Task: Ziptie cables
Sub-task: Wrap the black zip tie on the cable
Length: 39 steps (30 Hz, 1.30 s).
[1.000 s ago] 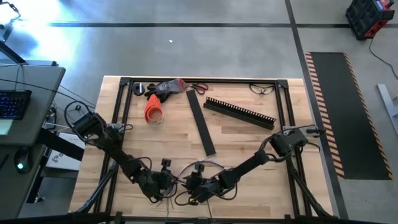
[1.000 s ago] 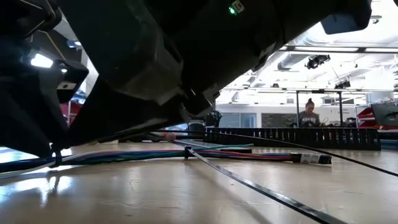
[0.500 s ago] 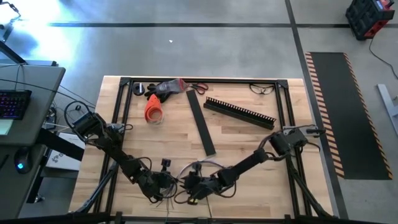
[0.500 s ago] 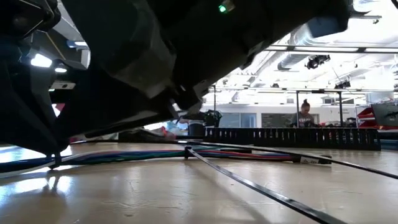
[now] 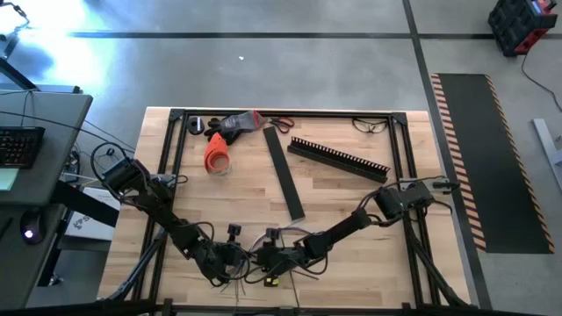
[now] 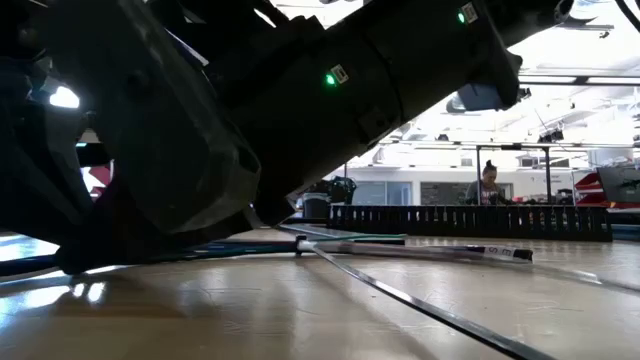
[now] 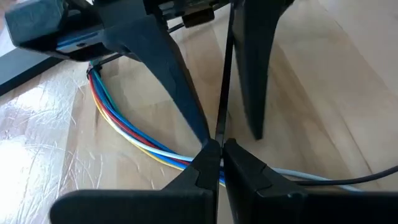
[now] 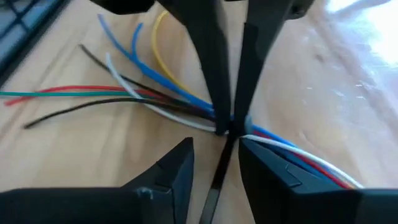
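The cables (image 7: 118, 118), a loose bunch of thin coloured wires, lie on the wooden table near its front edge, their free ends splayed (image 8: 124, 68). A thin black ziptie (image 7: 225, 74) crosses the bunch, and its long tail (image 6: 400, 295) runs out over the table. My left gripper (image 7: 219, 149) is shut on the ziptie right at the bunch. My right gripper (image 8: 216, 165) faces it from the right, open, with a finger on either side of the ziptie's tail (image 8: 214, 180), touching nothing. In the high view the two grippers (image 5: 235, 257) (image 5: 266, 259) stand close together. My left gripper pinches the black ziptie between its two fingertips (image 7: 208, 158), close to where it crosses the cables (image 7: 219, 134). The fingers slant down from the table's left. The cables lie on the table under the hold, and the ziptie runs on from the fingertips between the right gripper's fingers.
A flat black strip (image 5: 285, 175) and a comb-toothed black channel (image 5: 338, 158) lie mid-table. An orange object (image 5: 217, 154), scissors (image 5: 281, 123) and glasses (image 5: 369, 125) lie at the far edge. Black frame rails (image 5: 399, 149) border the table. A person (image 6: 490, 182) stands far behind.
My right gripper has moved toward the table's left, closer to my left gripper, and sunk toward the cables, rolling a little. In the low view its arm now hides more of the bunch. The cables stay on the table.
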Available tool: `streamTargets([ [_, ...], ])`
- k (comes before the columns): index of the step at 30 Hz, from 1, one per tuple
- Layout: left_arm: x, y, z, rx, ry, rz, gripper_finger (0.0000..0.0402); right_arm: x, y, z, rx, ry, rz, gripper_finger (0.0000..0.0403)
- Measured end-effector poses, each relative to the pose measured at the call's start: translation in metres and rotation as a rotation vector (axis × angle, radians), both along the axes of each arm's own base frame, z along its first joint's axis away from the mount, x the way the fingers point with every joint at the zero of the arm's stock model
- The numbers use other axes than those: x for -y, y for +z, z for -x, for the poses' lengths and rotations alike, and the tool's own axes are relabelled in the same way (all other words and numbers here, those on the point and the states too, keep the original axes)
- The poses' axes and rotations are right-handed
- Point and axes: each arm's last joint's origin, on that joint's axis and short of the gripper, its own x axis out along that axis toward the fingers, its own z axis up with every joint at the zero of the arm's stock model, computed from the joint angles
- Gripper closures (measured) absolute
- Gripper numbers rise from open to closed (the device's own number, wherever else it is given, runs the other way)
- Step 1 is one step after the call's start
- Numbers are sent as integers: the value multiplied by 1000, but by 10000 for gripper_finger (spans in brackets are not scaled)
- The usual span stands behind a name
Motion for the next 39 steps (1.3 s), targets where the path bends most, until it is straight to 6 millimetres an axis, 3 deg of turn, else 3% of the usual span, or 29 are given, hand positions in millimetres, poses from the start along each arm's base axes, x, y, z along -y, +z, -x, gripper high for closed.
streamTargets([
  [10,0,0,0,-8,-3,4,401,-2,1,2,20,-31,67,341],
  [16,0,-1,1,-20,-11,15,401,-7,1,5,27,-42,84,396],
  [25,0,-1,1,-18,-7,11,401,-8,0,5,10,-35,30,402],
  [28,0,-1,1,-14,-4,8,401,-7,1,4,12,-25,11,388],
  [35,0,0,1,-12,-2,8,401,0,0,1,-7,-21,-17,295],
  [39,0,-1,1,-12,-2,8,401,0,1,0,5,8,5,269],
])
